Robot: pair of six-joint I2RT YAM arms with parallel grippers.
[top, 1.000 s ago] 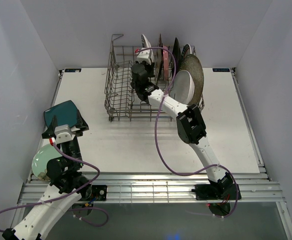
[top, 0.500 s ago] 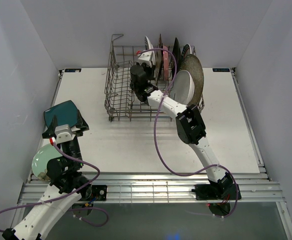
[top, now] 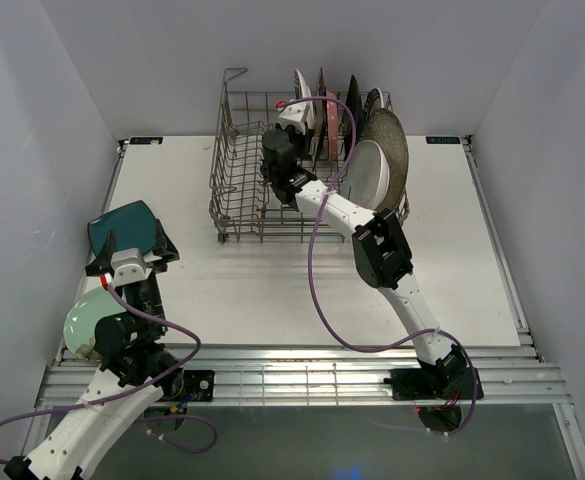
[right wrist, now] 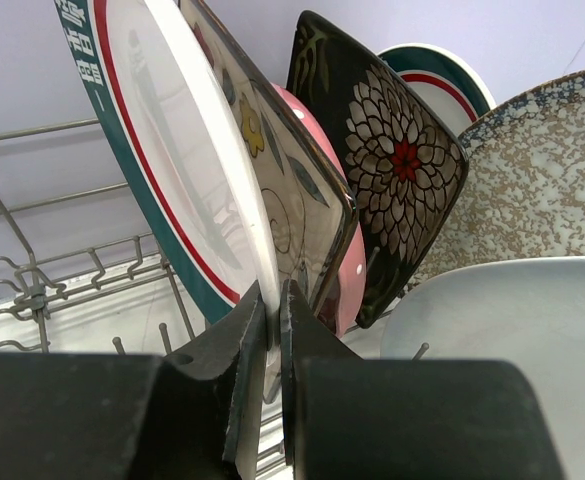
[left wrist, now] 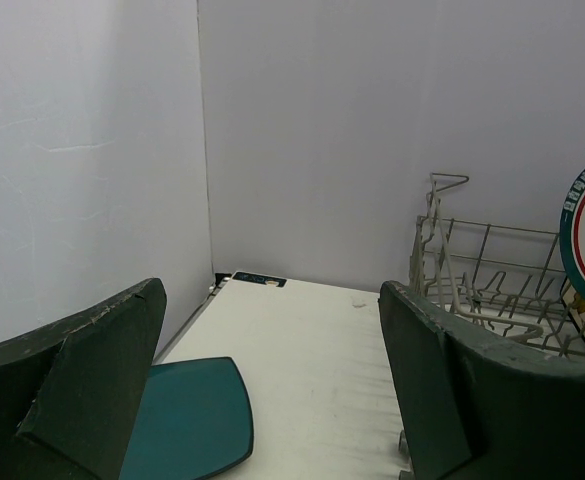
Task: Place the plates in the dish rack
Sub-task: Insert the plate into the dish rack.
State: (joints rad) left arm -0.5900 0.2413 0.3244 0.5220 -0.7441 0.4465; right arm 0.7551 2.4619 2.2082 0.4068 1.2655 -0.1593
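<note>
The grey wire dish rack [top: 240, 180] stands at the back of the table. Its right half holds several upright plates: cream floral, pink, black floral [right wrist: 397, 170], teal-rimmed, speckled grey [top: 390, 145] and white oval [top: 372, 178]. My right gripper [right wrist: 275, 310] is shut on the lower edge of a teal-rimmed round plate [right wrist: 167, 140], held upright in the rack beside the cream floral plate [right wrist: 272, 190]. My left gripper [top: 127, 262] is open and empty above the teal square plate [top: 124, 228], which also shows in the left wrist view [left wrist: 187, 425]. A pale green plate [top: 87, 325] lies at the near left.
White walls close the table on the left, back and right. The rack's tall wire loop [top: 234, 75] rises at its back left corner. The rack's left half [left wrist: 492, 275] holds only bare tines. A metal rail [top: 302, 375] runs along the near edge.
My right gripper has carried the teal-rimmed plate slightly right and back, closer to the row of plates. The left arm has barely moved.
</note>
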